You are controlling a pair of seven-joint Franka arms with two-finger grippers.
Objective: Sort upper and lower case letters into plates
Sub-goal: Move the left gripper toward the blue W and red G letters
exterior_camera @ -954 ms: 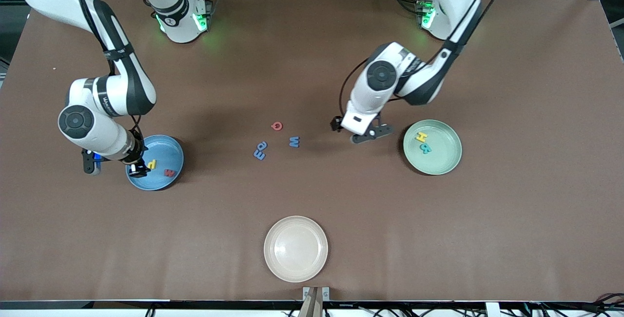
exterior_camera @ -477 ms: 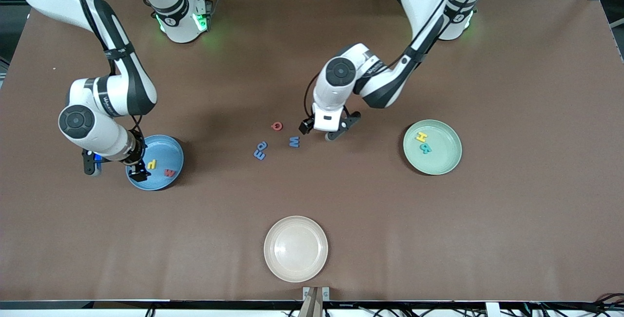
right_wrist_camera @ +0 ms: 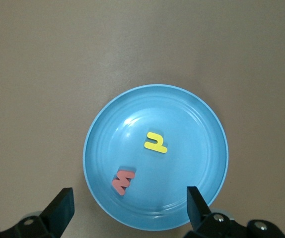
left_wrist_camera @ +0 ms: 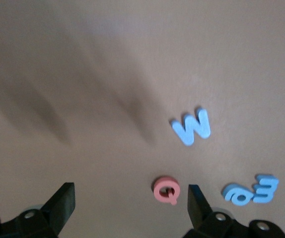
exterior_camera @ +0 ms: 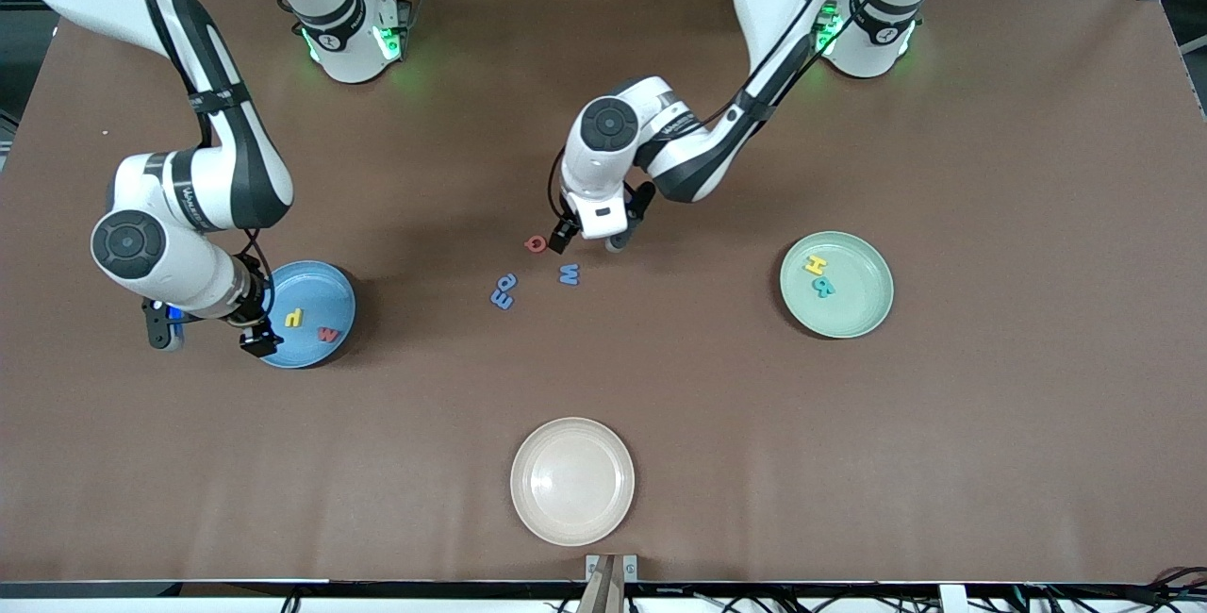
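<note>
My right gripper [exterior_camera: 253, 335] hangs wide open over the blue plate [right_wrist_camera: 202, 148], which holds a yellow letter [right_wrist_camera: 155, 143] and a red letter [right_wrist_camera: 123, 180]. My left gripper [exterior_camera: 591, 239], open too, hovers beside the loose red Q [left_wrist_camera: 166, 190]; the mint plate [exterior_camera: 863, 306] holds two letters.

Cut off by the lower edge of the left wrist view: both black fingers [left_wrist_camera: 63, 203] of the left gripper [left_wrist_camera: 130, 208], only the spread tips showing. Same in the right wrist view for the right gripper [right_wrist_camera: 127, 210], spread tips only. Partly hidden in the front view: rim of the round blue glossy plate [exterior_camera: 321, 288], covered at the right arm's end by the right arm's wrist. Overlapping and hard to separate: two small blue foam letters [exterior_camera: 504, 291], possibly an E and a lowercase one. Smeared in the left wrist view: the brown table surface [left_wrist_camera: 58, 74], streaked with blur and shadow.
</note>
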